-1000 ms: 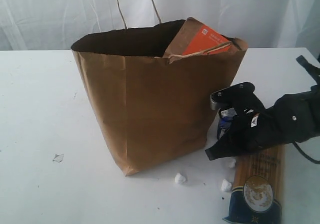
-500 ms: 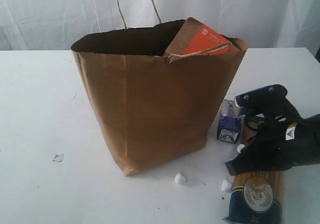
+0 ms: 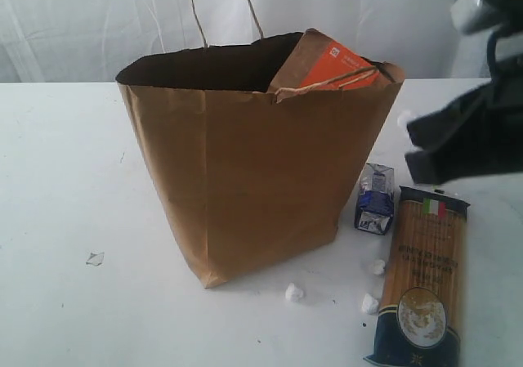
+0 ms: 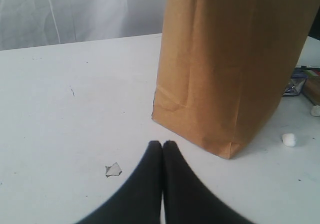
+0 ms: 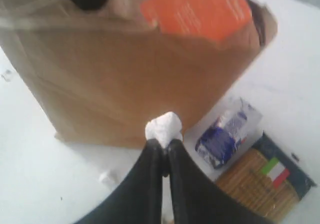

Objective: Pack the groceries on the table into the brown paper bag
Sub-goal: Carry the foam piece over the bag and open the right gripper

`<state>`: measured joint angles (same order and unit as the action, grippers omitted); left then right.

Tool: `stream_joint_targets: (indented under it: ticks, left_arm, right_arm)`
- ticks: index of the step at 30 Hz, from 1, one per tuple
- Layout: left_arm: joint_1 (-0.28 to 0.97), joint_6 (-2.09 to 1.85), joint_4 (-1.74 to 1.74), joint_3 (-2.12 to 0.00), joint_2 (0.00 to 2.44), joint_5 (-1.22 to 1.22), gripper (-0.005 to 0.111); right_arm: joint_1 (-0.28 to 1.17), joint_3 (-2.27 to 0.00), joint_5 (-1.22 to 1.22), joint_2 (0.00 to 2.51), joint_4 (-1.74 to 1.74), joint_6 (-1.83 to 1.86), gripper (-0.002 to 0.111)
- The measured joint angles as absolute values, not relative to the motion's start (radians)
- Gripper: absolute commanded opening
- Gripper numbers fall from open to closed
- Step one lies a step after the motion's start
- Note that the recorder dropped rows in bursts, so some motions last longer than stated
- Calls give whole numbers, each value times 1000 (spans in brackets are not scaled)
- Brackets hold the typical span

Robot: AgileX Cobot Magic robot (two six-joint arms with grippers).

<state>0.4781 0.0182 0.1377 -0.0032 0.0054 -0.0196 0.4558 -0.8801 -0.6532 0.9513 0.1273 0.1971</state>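
White table [image 3: 65, 179]: carton [image 3: 376, 199] below right end effector [image 5: 165, 144], maybe pinching lump [image 5: 163, 126].

The left pincer [image 4: 162, 143] is being held well above the tabletop [image 4: 60, 99], with its fingers being pressed flat together. The right arm [image 3: 482, 130] is being held raised and is blurred, while the right pincer [image 5: 163, 143] is being clamped at its tips on a small white lump [image 5: 163, 125].

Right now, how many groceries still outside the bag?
2: small blue-white carton beside the brown paper bag, long spaghetti pack flat next to it. More may hide behind the bag.
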Motion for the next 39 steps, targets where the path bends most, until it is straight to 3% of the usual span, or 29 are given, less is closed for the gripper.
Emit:
stream_joint_targets:
  ticks: [12, 22, 32, 33, 37, 39]
  left_arm:
    - [478, 18, 138, -3, 5, -20, 0]
    - [478, 18, 138, -3, 5, -20, 0]
    - [478, 18, 138, -3, 5, -20, 0]
    - [478, 18, 138, -3, 5, -20, 0]
    - [478, 18, 138, -3, 5, -20, 0]
    - [478, 18, 138, -3, 5, -20, 0]
  right_arm:
    - [728, -1392, -745, 1285, 57, 240, 1]
    - [691, -1435, -781, 1534, -53, 123, 1]
    - [645, -1437, -688, 1564, -63, 90, 2]
    - [645, -1439, -679, 1570, -63, 90, 5]
    - [645, -1442, -677, 1596, -26, 89, 50]
    - [645, -1442, -677, 1598, -21, 89, 56]
